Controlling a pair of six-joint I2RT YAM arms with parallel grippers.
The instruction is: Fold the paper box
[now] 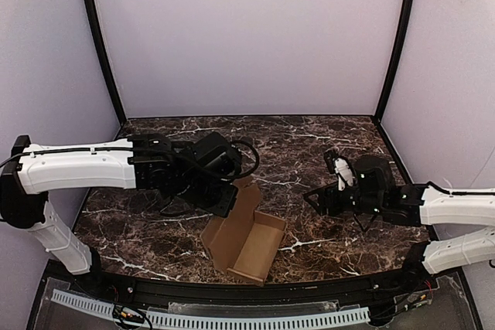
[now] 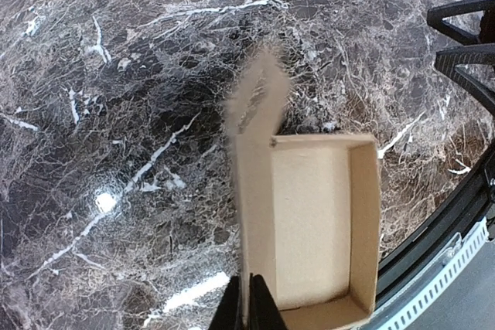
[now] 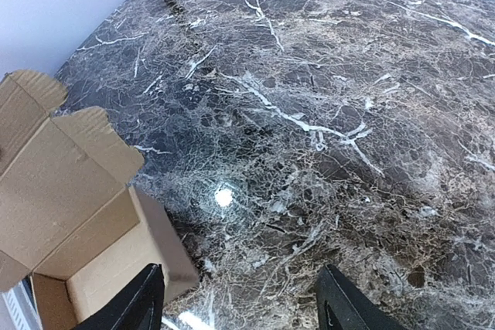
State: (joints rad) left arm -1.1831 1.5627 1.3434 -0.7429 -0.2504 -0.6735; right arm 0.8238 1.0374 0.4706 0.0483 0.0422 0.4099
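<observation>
The paper box (image 1: 249,242) is a plain brown open tray near the table's front edge, with its lid flap standing up at the far left side. My left gripper (image 1: 225,200) is shut on the top of that upright flap. In the left wrist view the fingertips (image 2: 263,308) pinch the flap's edge, with the box (image 2: 309,222) open below. My right gripper (image 1: 319,197) is open and empty, apart from the box to its left. In the right wrist view its fingers (image 3: 352,307) spread wide over the table, with the box (image 3: 69,206) at the left.
The dark marble table (image 1: 309,144) is bounded by lilac walls with black corner posts (image 1: 100,44). A black rail with a white slotted strip (image 1: 232,318) runs along the front edge, close to the box.
</observation>
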